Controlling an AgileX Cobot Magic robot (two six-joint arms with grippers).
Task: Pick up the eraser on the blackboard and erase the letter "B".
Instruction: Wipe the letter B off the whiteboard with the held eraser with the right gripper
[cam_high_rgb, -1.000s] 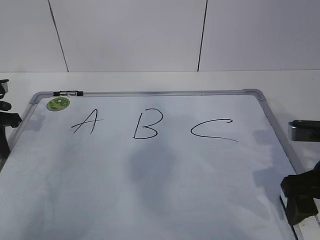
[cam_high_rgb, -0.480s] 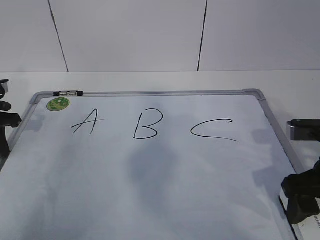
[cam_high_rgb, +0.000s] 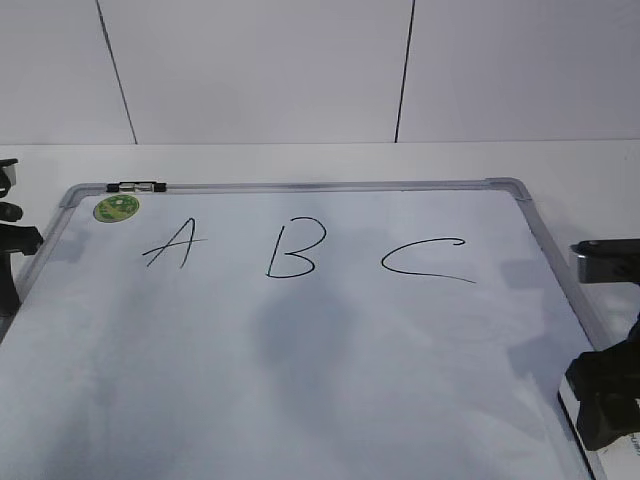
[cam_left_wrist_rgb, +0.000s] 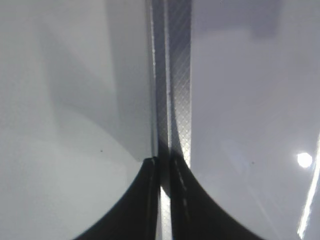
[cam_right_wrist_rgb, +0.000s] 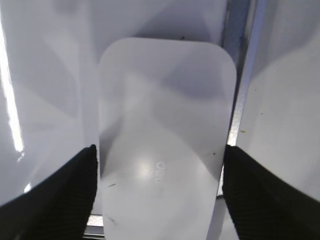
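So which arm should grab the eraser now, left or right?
Right. The right gripper already straddles the eraser, a finger at each side, near the blackboard right edge. The left gripper is shut, out over the board's left frame, far from it.

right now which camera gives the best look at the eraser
The right wrist view: the eraser fills the frame, white top and grey lettering clear, between the open fingers of the right gripper. The exterior view shows only a sliver of it under that gripper at the blackboard corner. The left wrist view shows none.
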